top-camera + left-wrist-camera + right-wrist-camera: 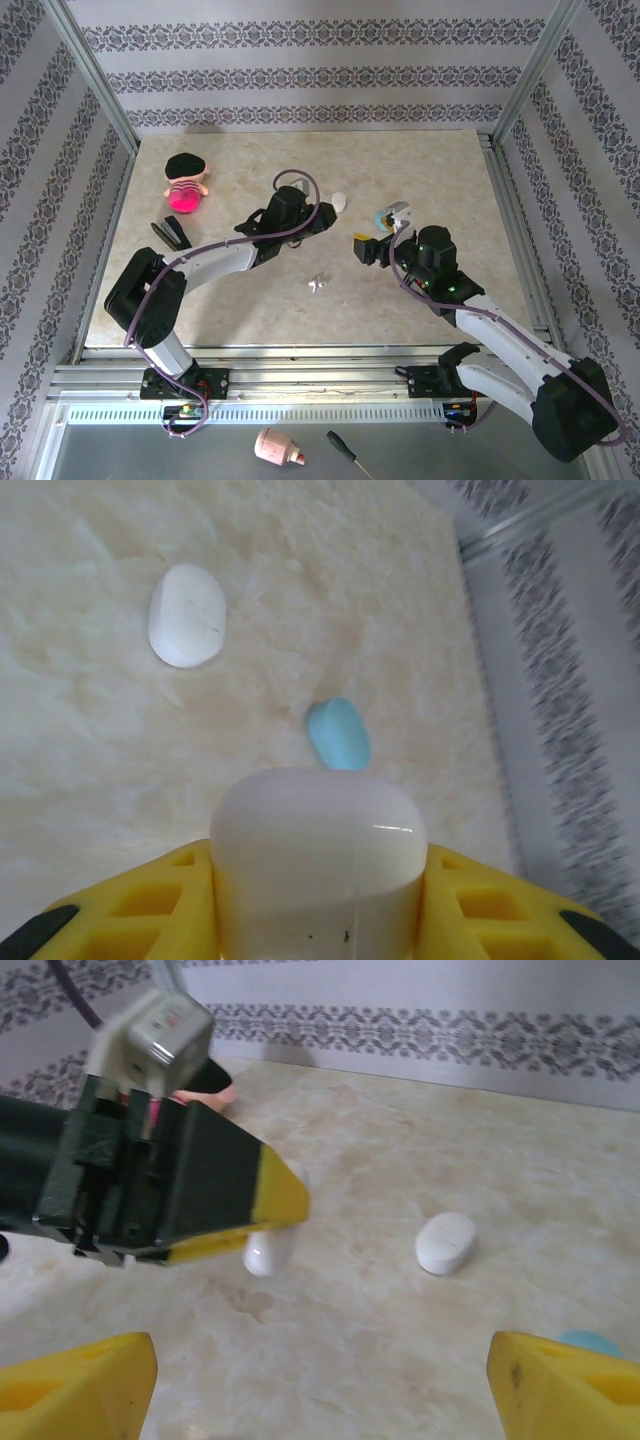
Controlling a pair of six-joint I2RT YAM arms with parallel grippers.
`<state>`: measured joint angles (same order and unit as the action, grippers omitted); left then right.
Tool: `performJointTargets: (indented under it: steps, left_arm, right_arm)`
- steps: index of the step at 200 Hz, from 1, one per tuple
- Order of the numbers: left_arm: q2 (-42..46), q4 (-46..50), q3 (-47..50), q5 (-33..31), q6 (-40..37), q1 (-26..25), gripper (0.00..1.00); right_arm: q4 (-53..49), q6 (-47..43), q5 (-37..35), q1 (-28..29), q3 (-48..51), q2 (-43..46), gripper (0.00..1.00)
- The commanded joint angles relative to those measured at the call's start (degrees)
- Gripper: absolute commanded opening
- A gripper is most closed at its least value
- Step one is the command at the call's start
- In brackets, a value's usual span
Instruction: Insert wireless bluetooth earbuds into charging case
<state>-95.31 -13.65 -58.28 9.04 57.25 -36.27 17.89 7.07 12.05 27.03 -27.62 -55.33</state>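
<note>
Wide bare table [450, 180] all around the earbuds [317, 284], set between the two arms in the near half, well clear of every edge and of both grippers; too small and blurred to give long axis or heading. Clamps the held case [318, 830] on end in the left gripper [318, 910], rounded end pointing toward the white case [186, 615] and teal case [338, 735], both flat ahead, long axes roughly along that line. Holds the right gripper [320, 1360] spread wide and empty, high above the table.
</note>
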Motion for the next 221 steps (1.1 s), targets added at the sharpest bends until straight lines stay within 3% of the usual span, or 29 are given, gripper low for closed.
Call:
performJointTargets:
  steps: [1,24,86,182,206,221]
  left_arm:
    - [1.6,-18.7,4.2,1.9,19.3,0.1,0.32]
    - [2.5,-21.7,6.1,2.0,24.0,0.0,0.32]
    - [5.1,-22.8,8.3,1.6,27.5,-0.3,0.29]
    - [5.5,-26.6,9.9,3.5,28.4,-0.3,0.29]
    - [5.4,-26.9,9.9,4.2,28.4,-0.4,0.29]
    - [5.3,-26.9,9.8,4.3,28.3,-0.3,0.29]
  right_arm:
    - [7.2,-3.6,0.7,2.6,-0.6,-3.0,0.86]
    - [11.5,-3.9,2.0,3.9,-1.2,-6.9,0.86]
    - [20.0,-2.8,2.7,4.2,-3.8,-16.8,0.84]
    - [23.6,-1.0,7.9,2.2,-10.9,-26.2,0.61]
    - [23.7,-0.7,9.6,1.4,-12.1,-27.6,0.52]
    - [23.6,-0.7,10.7,1.0,-12.4,-27.9,0.41]
